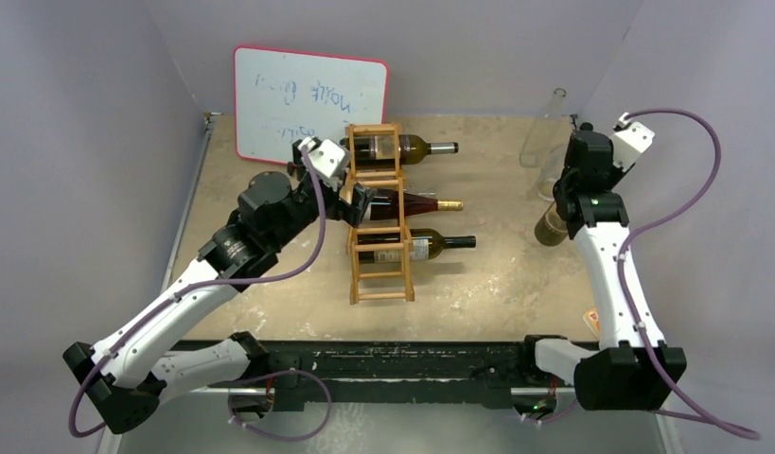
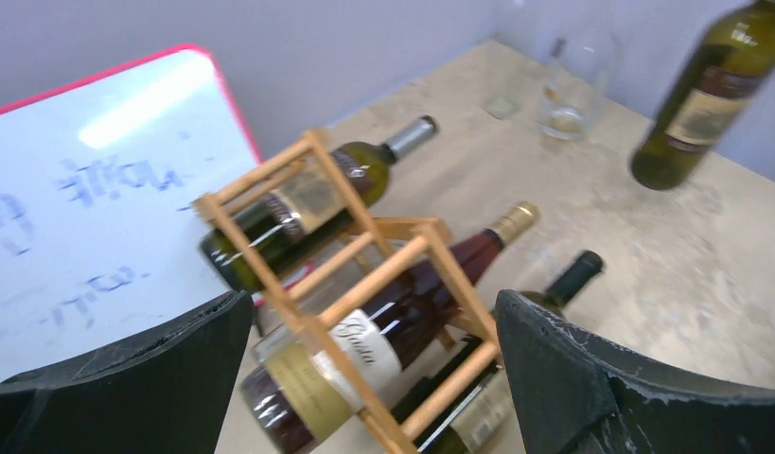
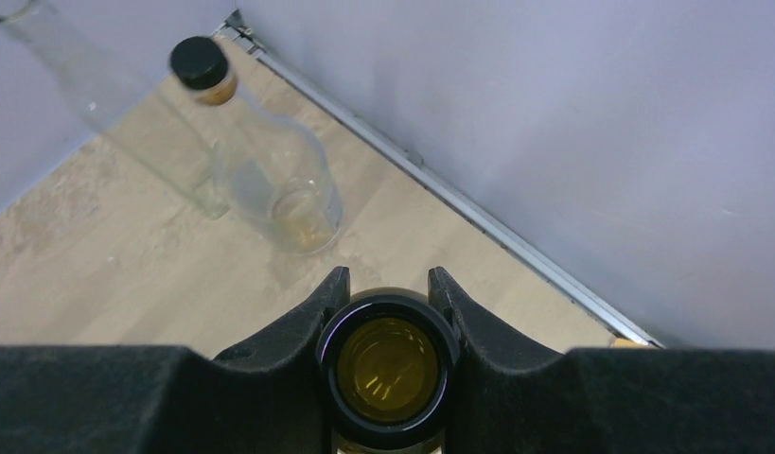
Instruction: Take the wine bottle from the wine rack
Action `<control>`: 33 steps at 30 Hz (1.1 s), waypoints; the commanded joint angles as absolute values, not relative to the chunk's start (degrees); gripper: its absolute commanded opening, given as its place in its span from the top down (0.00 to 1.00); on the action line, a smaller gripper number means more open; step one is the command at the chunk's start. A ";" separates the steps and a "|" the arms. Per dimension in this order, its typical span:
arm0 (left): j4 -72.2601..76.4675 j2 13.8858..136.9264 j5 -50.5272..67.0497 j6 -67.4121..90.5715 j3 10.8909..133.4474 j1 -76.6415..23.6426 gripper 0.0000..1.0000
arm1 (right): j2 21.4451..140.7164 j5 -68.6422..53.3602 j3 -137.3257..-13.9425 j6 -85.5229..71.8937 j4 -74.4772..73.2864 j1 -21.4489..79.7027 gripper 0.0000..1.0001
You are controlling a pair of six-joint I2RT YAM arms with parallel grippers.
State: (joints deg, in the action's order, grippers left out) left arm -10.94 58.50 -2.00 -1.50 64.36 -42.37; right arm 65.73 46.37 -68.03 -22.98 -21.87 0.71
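The light wooden wine rack (image 1: 378, 284) lies mid-table with three bottles across it: a green one (image 1: 407, 148) at the far end, a dark red one (image 1: 416, 202) in the middle and a green one (image 1: 431, 243) nearer. My left gripper (image 1: 350, 201) is open at the rack's left side. In the left wrist view the left gripper (image 2: 374, 312) straddles the rack (image 2: 402, 260) and the base of the red wine bottle (image 2: 364, 350). At the right, my right gripper (image 3: 388, 284) is shut on the neck of an upright olive-green wine bottle (image 3: 387, 369), which stands off the rack (image 1: 552, 227).
A red-edged whiteboard (image 1: 308, 99) leans on the back wall behind the rack. Two clear glass bottles stand at the back right, one tall (image 3: 99, 95) and one with a black cap (image 3: 270, 180). Grey walls close in the table on three sides.
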 commanded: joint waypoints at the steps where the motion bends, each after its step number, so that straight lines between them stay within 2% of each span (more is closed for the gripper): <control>1: -3.17 54.55 -17.30 -1.45 60.56 -41.71 0.00 | 67.24 44.19 -68.53 -24.18 -10.68 -4.58 1.00; 5: 1.13 50.19 -29.06 -0.58 54.65 -41.66 0.00 | 71.33 42.89 -69.39 -24.13 -8.38 -9.04 1.00; 12: 3.20 46.03 -37.86 -1.98 49.31 -41.66 0.00 | 75.92 42.93 -70.71 -22.98 -4.47 -13.00 1.00; 31: 4.79 45.32 -38.32 -2.42 47.38 -41.62 0.00 | 82.43 42.36 -71.05 -24.26 -0.43 -14.33 1.00; 33: 4.65 45.54 -38.20 -2.38 47.44 -41.57 0.00 | 82.53 41.58 -70.58 -24.08 -0.10 -14.33 0.94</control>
State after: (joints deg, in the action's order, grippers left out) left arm 1.63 45.93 -37.58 -1.72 47.70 -41.85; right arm 83.00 40.97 -68.40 -22.94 -5.17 -13.96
